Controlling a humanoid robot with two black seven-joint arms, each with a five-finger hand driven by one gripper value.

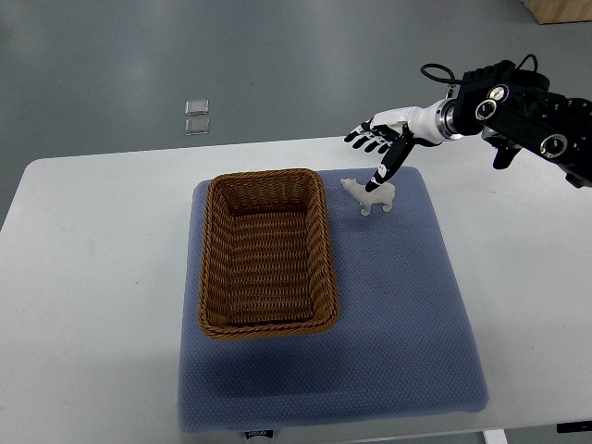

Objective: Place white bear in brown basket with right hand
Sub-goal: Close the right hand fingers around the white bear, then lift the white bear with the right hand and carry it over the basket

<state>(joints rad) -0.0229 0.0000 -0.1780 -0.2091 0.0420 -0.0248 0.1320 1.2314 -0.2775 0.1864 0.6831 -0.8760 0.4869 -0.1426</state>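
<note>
A small white bear (368, 195) stands upright on the blue mat (407, 296), just right of the brown wicker basket (266, 252). The basket is rectangular and holds nothing. My right hand (379, 148) reaches in from the right edge and hovers just above and behind the bear. Its fingers are spread and hold nothing; the thumb (389, 164) points down near the bear's back. The left arm is out of view.
The mat lies on a white table (83, 277). Two small clear square objects (196, 117) lie on the grey floor beyond the table's far edge. A wooden piece (560, 9) shows at the top right corner.
</note>
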